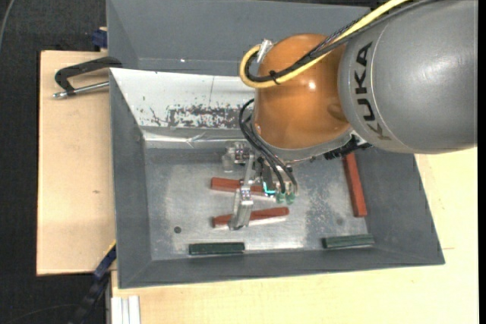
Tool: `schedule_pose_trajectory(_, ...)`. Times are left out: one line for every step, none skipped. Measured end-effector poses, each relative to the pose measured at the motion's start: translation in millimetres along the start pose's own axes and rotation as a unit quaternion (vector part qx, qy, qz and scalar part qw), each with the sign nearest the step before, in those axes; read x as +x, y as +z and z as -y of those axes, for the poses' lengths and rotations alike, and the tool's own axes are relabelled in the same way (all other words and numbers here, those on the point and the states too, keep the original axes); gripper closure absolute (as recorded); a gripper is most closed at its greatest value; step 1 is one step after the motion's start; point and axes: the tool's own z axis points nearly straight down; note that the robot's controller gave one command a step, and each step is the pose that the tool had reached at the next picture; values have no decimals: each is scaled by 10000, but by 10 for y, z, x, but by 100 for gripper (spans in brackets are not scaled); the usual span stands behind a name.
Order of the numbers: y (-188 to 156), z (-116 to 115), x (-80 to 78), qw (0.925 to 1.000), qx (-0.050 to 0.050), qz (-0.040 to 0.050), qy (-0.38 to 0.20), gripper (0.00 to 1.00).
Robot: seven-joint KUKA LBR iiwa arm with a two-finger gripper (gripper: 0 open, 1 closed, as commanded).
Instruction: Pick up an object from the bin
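Camera view: gripper [243, 213] hanging low over two red sticks at the middle of the bin [181, 197].
Its tip is sitting at the left part of the lower red stick [266, 215], which is lying flat and almost level across the floor, with the upper red stick [225, 184] resting just beyond it. Whether the gripper is spread or closed I cannot tell, since the orange cover [300, 95] is hiding much of it. For a good grasp it should be straddling the stick's narrow width, squared across it and staying clear of the neighbour. The stick is looking slim, straight and brick-red.
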Motion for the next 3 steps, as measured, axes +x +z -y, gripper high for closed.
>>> schedule_pose_trajectory(703, 314, -171, 10000, 14, -14, 3, 0)
schedule_pose_trajectory(1298, 434, -929, 9971, 3, 39, -762, 0)
schedule_pose_trajectory(1273, 422, -925, 9971, -4, 37, -760, 100)
